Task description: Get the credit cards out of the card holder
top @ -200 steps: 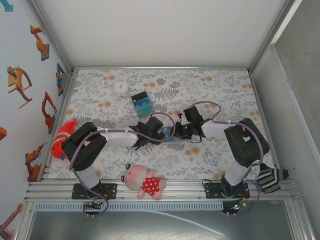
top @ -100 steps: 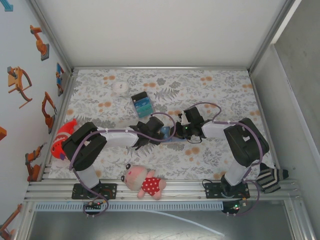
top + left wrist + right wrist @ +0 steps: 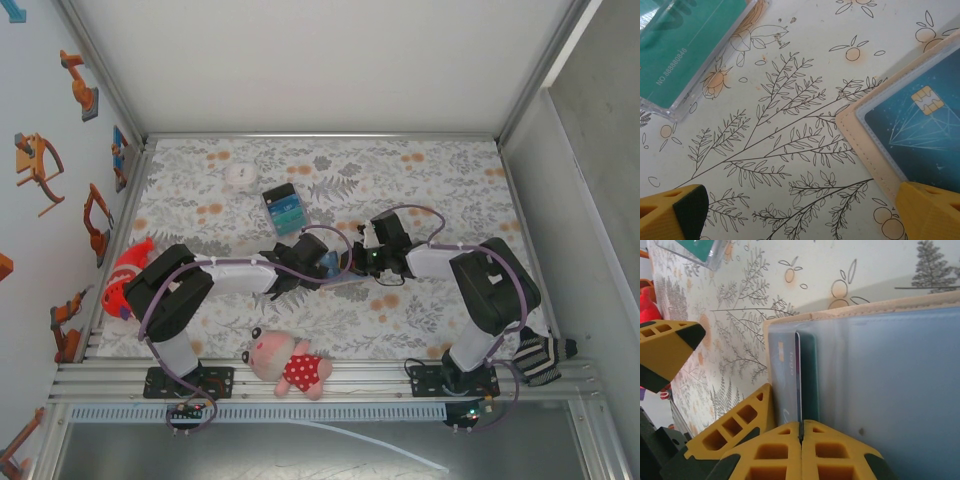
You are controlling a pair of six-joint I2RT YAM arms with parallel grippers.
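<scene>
The card holder (image 3: 339,273) lies open on the flowered cloth between my two grippers. Its tan stitched border (image 3: 860,136) frames a dark blue chip credit card (image 3: 920,131) under a clear pocket. The left gripper (image 3: 800,202) stands wide open above the cloth, with its right fingertip (image 3: 930,212) over the holder's corner. In the right wrist view the holder's blue-grey face (image 3: 890,390) takes up the right side. A credit card (image 3: 798,375) stands edge-on out of its pocket, and the right gripper (image 3: 801,429) is shut on its near edge. Seen from above, the left gripper (image 3: 322,266) and the right gripper (image 3: 353,262) nearly meet.
A teal-and-blue striped block (image 3: 283,209) stands behind the grippers; its clear case with a teal card (image 3: 685,45) sits close to the left gripper. A plush pig (image 3: 290,366) lies at the near edge, a red toy (image 3: 124,276) at the left, a white disc (image 3: 240,174) far left.
The right gripper's jaws have closed onto the card's edge. Both arms have stayed almost in place over the holder.
</scene>
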